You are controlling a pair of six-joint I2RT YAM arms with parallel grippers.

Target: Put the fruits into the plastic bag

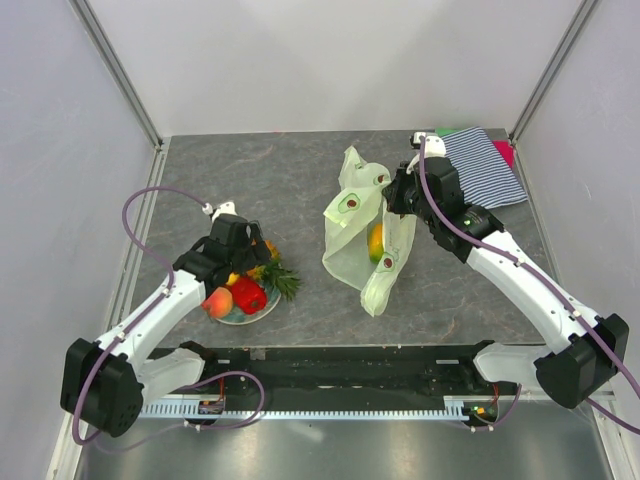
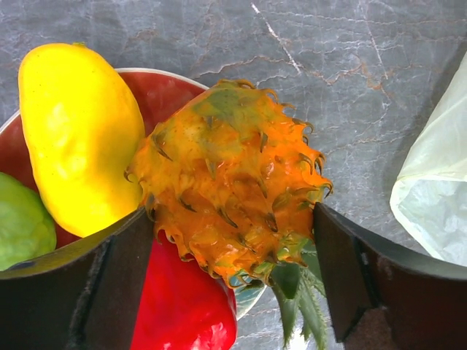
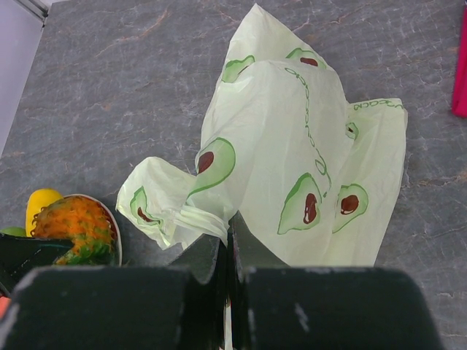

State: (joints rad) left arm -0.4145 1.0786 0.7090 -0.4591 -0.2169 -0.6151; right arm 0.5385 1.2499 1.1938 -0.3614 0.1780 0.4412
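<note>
Over on the left, the left fingers [image 2: 109, 284] are spread wide and down at the red plate [image 2: 171, 84], one on each side of the orange pineapple [image 2: 230, 182]. They sit right up against its spiky skin, though the wrist view cannot settle whether they are pressing on it. The pineapple lies on its side at the plate's edge, with its green leaves pointing off over the grey worktop [image 1: 250, 180].

Packed in beside it is the yellow lemon [image 2: 80, 138], touching the pineapple's flank. The green apple [image 2: 22, 222] is at the far left of that view and the red pepper piece [image 2: 186, 306] lies beneath the pineapple. From above, a peach [image 1: 217, 302] shows at the plate's near-left rim.

Across the worktop, the right fingers [image 3: 204, 255] are pressed together, clamped on a bunched fold at the edge of the plastic bag [image 3: 292, 146]. The bag is pale green with avocado prints. It stands crumpled in the middle of the worktop, well apart from the plate, with its mouth held up. From above, an orange-and-green fruit [image 1: 376, 242] sits inside it.

Behind the right arm, a striped cloth [image 1: 485, 165] lies in the far right corner.
</note>
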